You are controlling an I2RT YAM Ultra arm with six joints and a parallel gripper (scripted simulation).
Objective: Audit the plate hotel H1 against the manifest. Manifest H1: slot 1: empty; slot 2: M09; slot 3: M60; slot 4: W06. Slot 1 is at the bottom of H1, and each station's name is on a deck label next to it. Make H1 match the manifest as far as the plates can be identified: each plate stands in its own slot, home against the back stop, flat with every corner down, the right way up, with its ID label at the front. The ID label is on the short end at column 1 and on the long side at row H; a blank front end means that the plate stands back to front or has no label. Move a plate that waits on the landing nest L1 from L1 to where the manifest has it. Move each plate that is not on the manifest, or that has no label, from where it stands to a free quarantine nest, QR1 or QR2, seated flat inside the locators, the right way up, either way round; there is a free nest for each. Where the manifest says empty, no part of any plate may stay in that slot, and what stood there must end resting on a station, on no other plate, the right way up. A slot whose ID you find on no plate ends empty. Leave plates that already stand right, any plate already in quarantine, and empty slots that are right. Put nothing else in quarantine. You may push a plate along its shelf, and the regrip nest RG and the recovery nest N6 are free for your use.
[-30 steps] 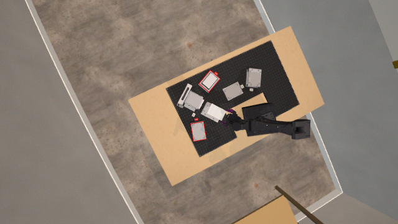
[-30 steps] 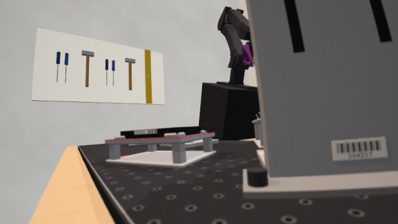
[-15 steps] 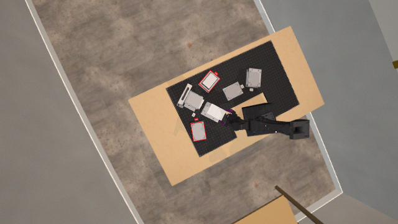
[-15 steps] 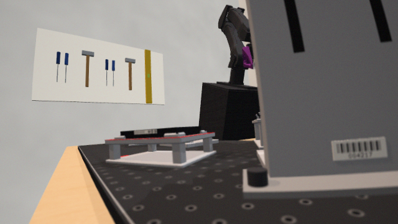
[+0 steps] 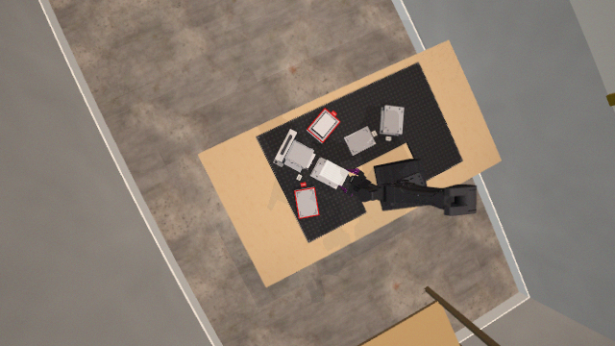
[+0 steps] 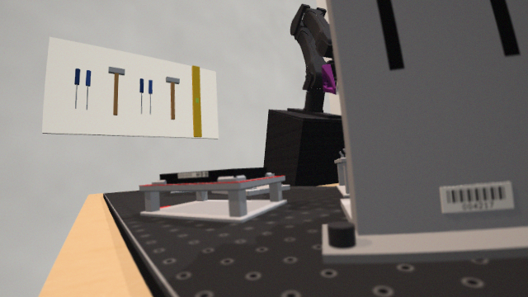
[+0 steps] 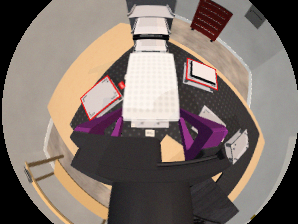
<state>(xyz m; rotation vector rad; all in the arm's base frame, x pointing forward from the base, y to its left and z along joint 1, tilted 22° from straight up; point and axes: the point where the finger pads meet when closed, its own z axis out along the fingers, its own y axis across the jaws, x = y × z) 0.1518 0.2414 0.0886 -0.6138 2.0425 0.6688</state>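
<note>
My gripper [image 5: 350, 181] [image 7: 150, 111] is shut on the near end of a white plate [image 5: 332, 173] [image 7: 150, 85], wells up, one finger on each long side. The plate is raised above a grey station [image 5: 317, 167], which it mostly hides; its ID label does not show. The hotel H1 [image 5: 300, 156] [image 6: 412, 144] [image 7: 150, 11] stands beyond the plate. In the wrist view a dark-sided plate [image 7: 151, 36] shows between its shelves; its ID cannot be read. A white-topped, black-sided plate [image 5: 324, 124] [image 6: 231, 173] [image 7: 202, 70] sits on one red-rimmed nest, its label unreadable.
The other red-rimmed nest [image 5: 307, 202] [image 7: 101, 96] bears no plate. A grey nest [image 5: 359, 140] and a raised grey station [image 5: 392, 119] [image 7: 237, 146] stand on the other side, also without plates. The hotel's tall side wall blocks much of the exterior view.
</note>
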